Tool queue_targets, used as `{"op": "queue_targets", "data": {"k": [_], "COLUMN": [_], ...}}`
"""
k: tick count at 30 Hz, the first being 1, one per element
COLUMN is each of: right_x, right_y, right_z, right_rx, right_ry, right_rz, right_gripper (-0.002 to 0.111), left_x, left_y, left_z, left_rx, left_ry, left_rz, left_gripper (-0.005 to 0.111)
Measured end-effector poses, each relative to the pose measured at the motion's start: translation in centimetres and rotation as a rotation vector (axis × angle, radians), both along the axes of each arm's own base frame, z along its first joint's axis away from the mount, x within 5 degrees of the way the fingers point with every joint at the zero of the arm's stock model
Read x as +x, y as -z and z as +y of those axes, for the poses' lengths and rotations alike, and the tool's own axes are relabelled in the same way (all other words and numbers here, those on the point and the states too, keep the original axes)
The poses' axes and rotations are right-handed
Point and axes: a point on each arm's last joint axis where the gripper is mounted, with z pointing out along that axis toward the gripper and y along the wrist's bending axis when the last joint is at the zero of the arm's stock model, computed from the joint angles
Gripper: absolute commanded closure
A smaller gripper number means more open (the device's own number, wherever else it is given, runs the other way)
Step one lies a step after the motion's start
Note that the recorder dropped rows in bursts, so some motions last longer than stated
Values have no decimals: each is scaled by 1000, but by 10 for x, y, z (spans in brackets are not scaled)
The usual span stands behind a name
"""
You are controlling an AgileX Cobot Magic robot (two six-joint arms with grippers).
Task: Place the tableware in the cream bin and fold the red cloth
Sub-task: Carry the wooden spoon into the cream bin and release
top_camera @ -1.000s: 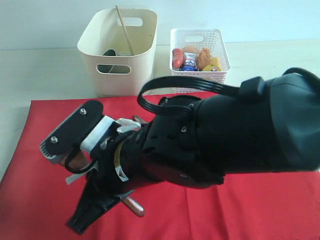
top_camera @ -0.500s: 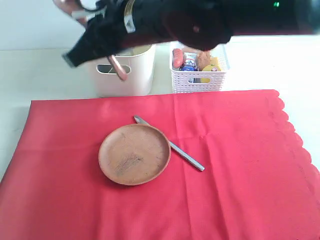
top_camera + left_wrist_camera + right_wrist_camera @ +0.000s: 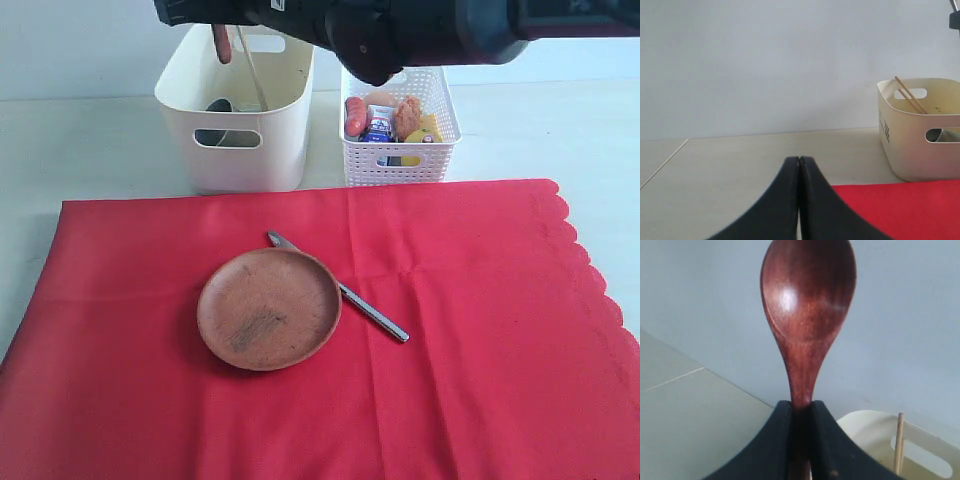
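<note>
My right gripper (image 3: 800,405) is shut on the neck of the dark wooden spoon (image 3: 807,305), whose bowl sticks out past the fingertips. In the exterior view that arm spans the top edge, and the spoon's handle (image 3: 221,42) hangs over the cream bin (image 3: 235,130). Chopsticks (image 3: 255,75) lean inside the bin, and a grey metal cup (image 3: 222,106) shows through its cut-out. The round wooden plate (image 3: 268,308) and the metal knife (image 3: 350,298) lie on the red cloth (image 3: 480,350). My left gripper (image 3: 799,159) is shut and empty, beside the cloth's corner (image 3: 900,205). The white bowl is not visible.
A white lattice basket (image 3: 400,125) holding sausage, a carton and other food stands right of the bin. Pale tabletop (image 3: 90,140) surrounds the cloth; the scalloped edge (image 3: 600,285) runs down the right side.
My right arm lifted off the cloth with the spoon and swung up and back over the cream bin, uncovering the plate and knife.
</note>
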Motion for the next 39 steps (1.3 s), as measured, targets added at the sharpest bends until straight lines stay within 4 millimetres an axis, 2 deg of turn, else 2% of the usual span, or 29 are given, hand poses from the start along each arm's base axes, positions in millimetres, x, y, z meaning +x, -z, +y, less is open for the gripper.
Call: {"op": "queue_targets", "data": {"k": [4, 10, 13, 16, 20, 23, 32, 36, 39], "right_x": [17, 26, 26, 26, 22, 17, -15, -34, -51], "right_y": [14, 24, 26, 27, 32, 26, -33, -56, -60], "right_z": [-2, -4, -4, -4, -4, -6, -22, -34, -47], "right_rx": [104, 77, 66, 65, -1, -43, -205, -288, -334], "right_ry": [92, 154, 161, 163, 145, 129, 45, 14, 8], "right_rz": [86, 79, 82, 89, 195, 260, 301, 316, 325], "right_gripper": [92, 58, 46, 40, 43, 55, 108, 108, 108], "left_x": [0, 0, 0, 0, 0, 0, 0, 0, 0], "left_y": [0, 0, 0, 0, 0, 0, 0, 0, 0], "left_z": [0, 0, 0, 0, 0, 0, 0, 0, 0], "left_rx": [0, 0, 0, 0, 0, 0, 0, 0, 0], "left_ry": [0, 0, 0, 0, 0, 0, 0, 0, 0], "left_rz": [0, 0, 0, 0, 0, 0, 0, 0, 0], "left_gripper": [107, 107, 107, 107, 107, 107, 107, 107, 107]}}
